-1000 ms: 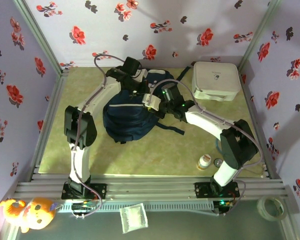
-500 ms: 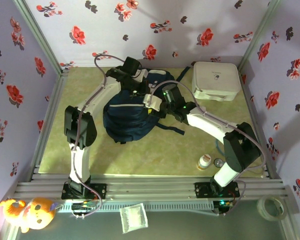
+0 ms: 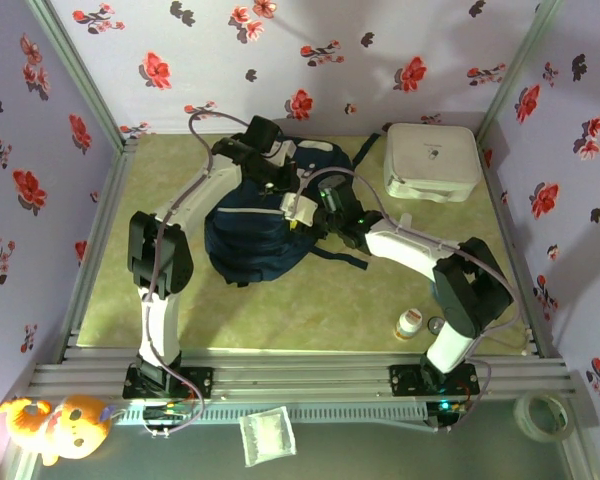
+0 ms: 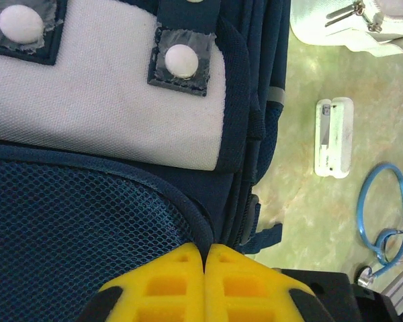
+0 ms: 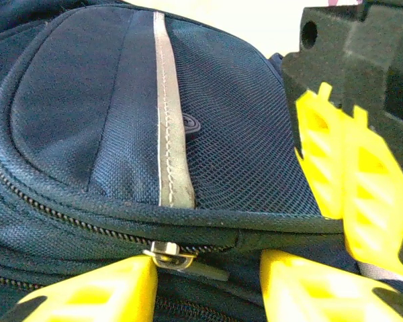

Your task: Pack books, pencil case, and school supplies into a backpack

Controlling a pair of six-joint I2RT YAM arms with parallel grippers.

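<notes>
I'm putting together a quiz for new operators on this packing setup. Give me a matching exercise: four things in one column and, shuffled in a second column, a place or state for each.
Things
1. left gripper
2. right gripper
3. white box
4. small bottle

Places or states
A. near side of the table, by the right arm's base
B. jaws apart, either side of the zipper pull on the backpack
C. jaws pressed shut
D. far right corner of the table

Pairs: 1-C, 2-B, 3-D, 4-A
</notes>
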